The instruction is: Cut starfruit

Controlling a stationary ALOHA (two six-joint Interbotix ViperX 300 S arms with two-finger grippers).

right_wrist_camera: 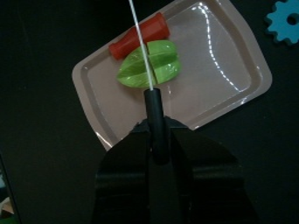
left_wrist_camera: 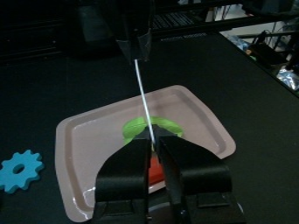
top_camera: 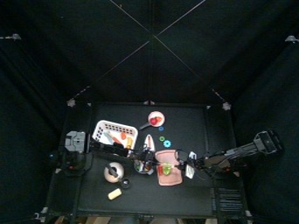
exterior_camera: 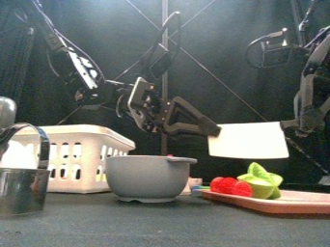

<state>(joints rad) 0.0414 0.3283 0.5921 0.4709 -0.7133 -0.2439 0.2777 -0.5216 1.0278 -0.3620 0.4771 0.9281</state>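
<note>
The black table (top_camera: 198, 127) is loaded with a white basket (exterior_camera: 71, 154), a grey bowl (exterior_camera: 150, 178), a metal cup (exterior_camera: 22, 188), a pink board (exterior_camera: 277, 200) and a blue gear (left_wrist_camera: 19, 169).

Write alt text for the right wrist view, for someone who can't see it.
The right tool holds a knife by its black handle, the thin blade held above a green starfruit on a pink cutting board. A red item sits on the board against the fruit, and a blue gear lies on the black table beyond the board's corner.
</note>
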